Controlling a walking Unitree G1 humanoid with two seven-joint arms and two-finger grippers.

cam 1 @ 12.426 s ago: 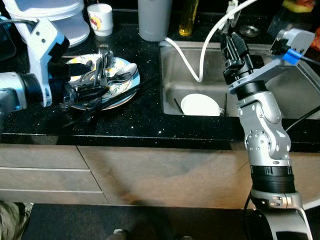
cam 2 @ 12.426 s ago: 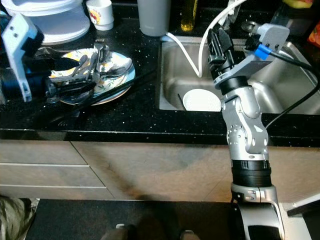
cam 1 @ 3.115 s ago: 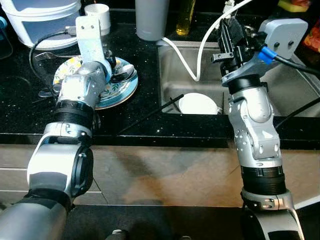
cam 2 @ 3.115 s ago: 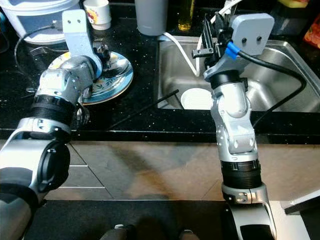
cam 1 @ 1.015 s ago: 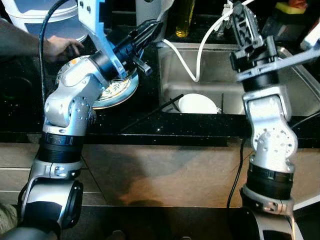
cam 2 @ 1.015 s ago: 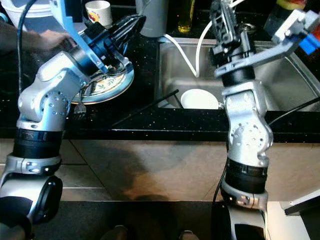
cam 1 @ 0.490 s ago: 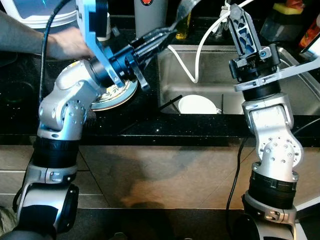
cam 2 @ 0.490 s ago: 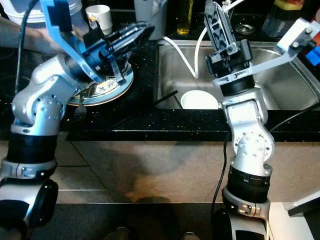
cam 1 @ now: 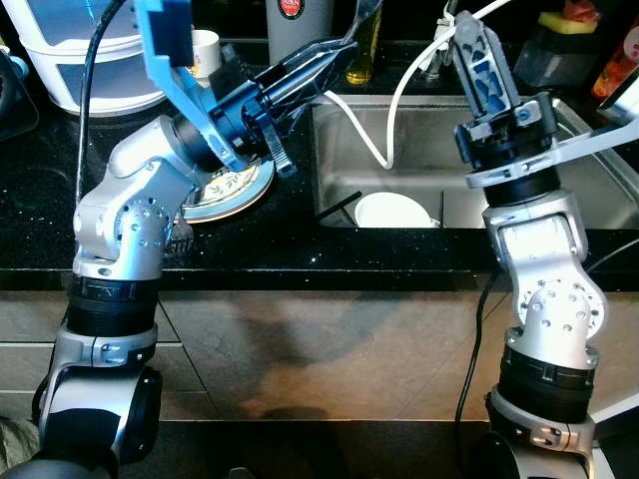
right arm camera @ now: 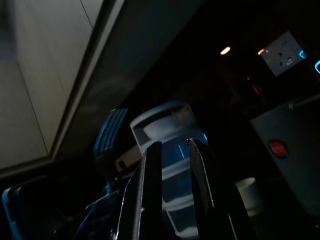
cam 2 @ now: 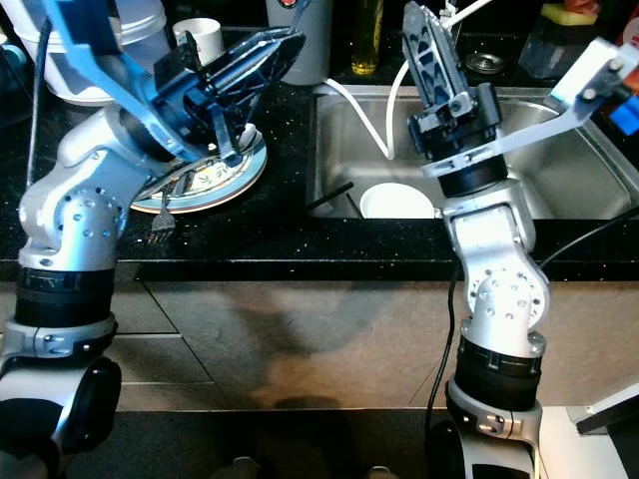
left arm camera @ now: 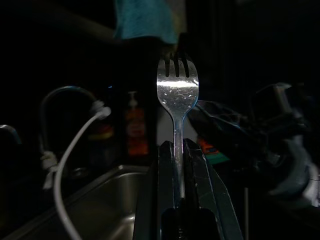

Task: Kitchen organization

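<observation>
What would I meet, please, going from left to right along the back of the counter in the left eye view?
White container → white cup → grey tumbler → yellow bottle → white hose → dark container with a yellow sponge.

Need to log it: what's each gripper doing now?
Left gripper: shut on the fork, raised beside the sink.
Right gripper: slightly open, empty, pointing upward.

One fork [left arm camera: 177, 95] is clamped between the left gripper's [left arm camera: 178, 150] fingers, with one patterned plate [cam 1: 232, 188], one white bowl [cam 1: 392, 211] and one mug [cam 2: 200, 38] beyond them.
</observation>
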